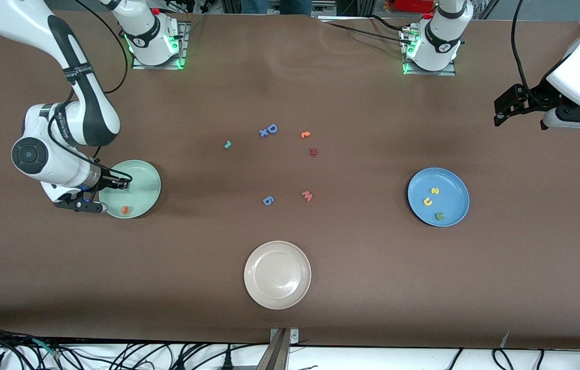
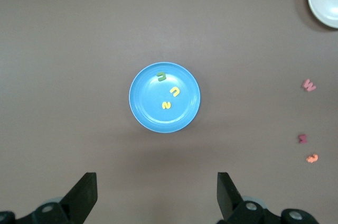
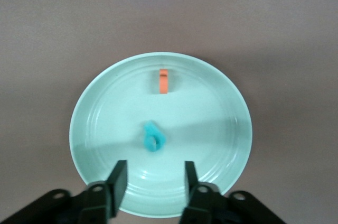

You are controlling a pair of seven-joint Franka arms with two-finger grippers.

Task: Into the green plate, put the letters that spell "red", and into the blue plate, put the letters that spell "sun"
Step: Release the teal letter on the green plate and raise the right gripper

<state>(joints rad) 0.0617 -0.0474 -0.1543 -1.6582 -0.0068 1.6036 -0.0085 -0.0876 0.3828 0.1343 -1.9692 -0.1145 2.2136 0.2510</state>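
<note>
Over the green plate, toward the right arm's end of the desk, we see the right hand hovering with its fingers partly apart and nothing between them. Just under it a teal letter lies free in the plate, apart from an orange letter that also lies in the plate. The teal "r" sits on the bare desk near the middle, close to the blue "D".

We find the blue plate toward the left arm's end, holding the letters of "sun", two yellow and one green. The left hand waits high above it, fingers spread wide and empty.

A white plate lies nearest the camera.
</note>
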